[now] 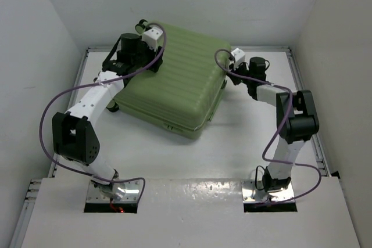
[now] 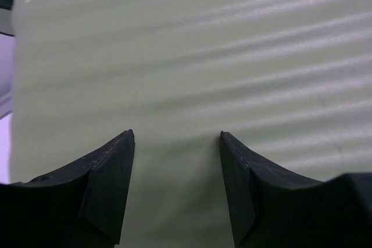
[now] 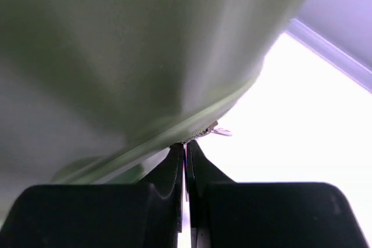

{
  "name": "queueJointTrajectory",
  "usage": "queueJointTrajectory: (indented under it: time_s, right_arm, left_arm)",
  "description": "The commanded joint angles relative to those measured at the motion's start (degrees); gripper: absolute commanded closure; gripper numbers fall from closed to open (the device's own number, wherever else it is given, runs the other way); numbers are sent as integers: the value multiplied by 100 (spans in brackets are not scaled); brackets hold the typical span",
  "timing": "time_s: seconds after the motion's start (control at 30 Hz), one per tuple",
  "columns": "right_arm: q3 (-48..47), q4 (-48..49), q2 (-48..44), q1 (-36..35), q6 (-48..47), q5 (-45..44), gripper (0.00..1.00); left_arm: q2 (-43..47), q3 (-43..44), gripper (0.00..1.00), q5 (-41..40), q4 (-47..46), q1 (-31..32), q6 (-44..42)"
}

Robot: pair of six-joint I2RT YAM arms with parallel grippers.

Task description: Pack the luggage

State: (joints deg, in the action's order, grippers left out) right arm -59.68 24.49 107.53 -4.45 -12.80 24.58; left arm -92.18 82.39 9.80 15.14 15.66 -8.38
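Toward the far edge of the worktop [image 1: 232,161], a little left of centre, the luggage [image 1: 174,91] lies flat and closed with its ribbed green shell up. It sits askew to the worktop's edges, one corner aimed at the near edge and another at the far right. From above it looks close to square, so its long axis is hard to call. The right end effector [image 3: 186,146] is nearer the working spot. It sits at the case's right-hand corner, low beside the side wall, its jaws pressed fully together with the tips at the zip seam under the shell's curve. A small metal zip pull [image 3: 220,132] shows just past the tips, and I cannot tell whether the jaws have it pinched or only touch the seam beside it. The left end effector [image 2: 176,137] is over the case's far-left corner. Its jaws stand partly apart above the ribs and grasp nothing, with bare shell between them. My reading is that the coming move follows the seam, which leads away from the right end effector along the case's edge toward the near corner, while the left one is placed to press the lid steady. Bare worktop lies to the right and near side of the case. The enclosure's white walls [image 1: 52,27] stand close on the left and far sides, and each arm trails a loose purple cable [image 1: 43,120].
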Motion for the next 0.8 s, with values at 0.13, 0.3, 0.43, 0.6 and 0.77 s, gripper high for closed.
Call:
queueJointTrajectory:
  time_s: [0.13, 0.3, 0.43, 0.6, 0.77]
  right_arm:
    - [-588, 1200, 410, 84, 190, -2300, 99]
    - [-158, 544, -317, 207, 234, -1275, 54]
    - [9, -759, -1083, 392, 418, -246, 31]
    - [-61, -2675, -2206, 410, 699, 12, 10]
    - [-280, -3810, -2912, 418, 1059, -366, 0]
  left_arm:
    - [-696, -311, 25, -489, 1659, -239, -340]
    - [67, -636, 0, 30, 687, -415, -279]
    - [324, -233, 0, -22, 735, -292, -208]
    - [324, 304, 0, -268, 1123, -264, 319]
    - [797, -293, 0, 57, 615, -660, 723]
